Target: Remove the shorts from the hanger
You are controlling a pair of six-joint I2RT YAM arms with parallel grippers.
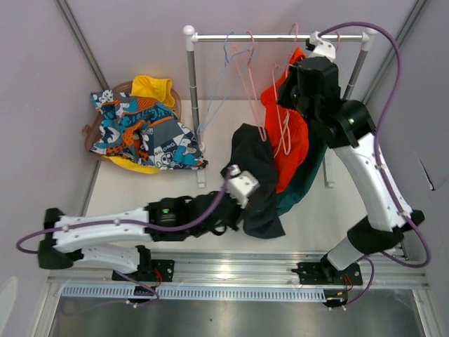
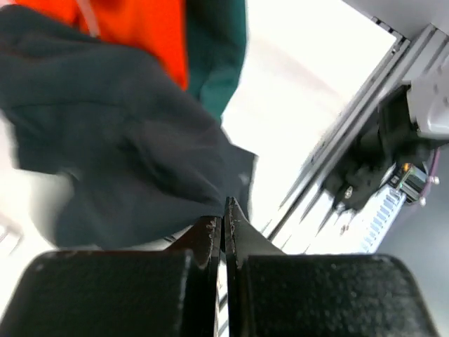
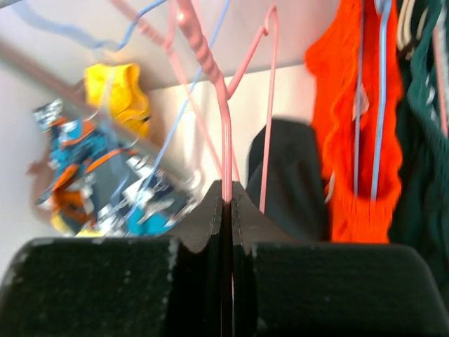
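So the left gripper [image 2: 224, 214] has its jaws squeezed together right on the lower edge of the dark navy shorts [image 1: 256, 179], with a pinch of the fabric caught at the tips. Those shorts are spread out over the middle of the desk [image 1: 140, 186], sagging toward the near edge.

The right gripper [image 3: 226, 200] is up at the rack [image 1: 280, 36] along the far edge, clamped tight on the wire of a pink hanger [image 3: 223, 133].

The orange-red shorts [image 1: 291, 137] hang just right of the dark pair, overlapping it. The teal shorts [image 1: 303, 184] sit behind and below the orange ones, toward the right edge.

Over at the far left corner, the yellow shorts [image 1: 153, 88] and the blue-orange-white patterned shorts [image 1: 140, 133] are heaped in a brownish basket [image 1: 88, 133], right beside the rack.
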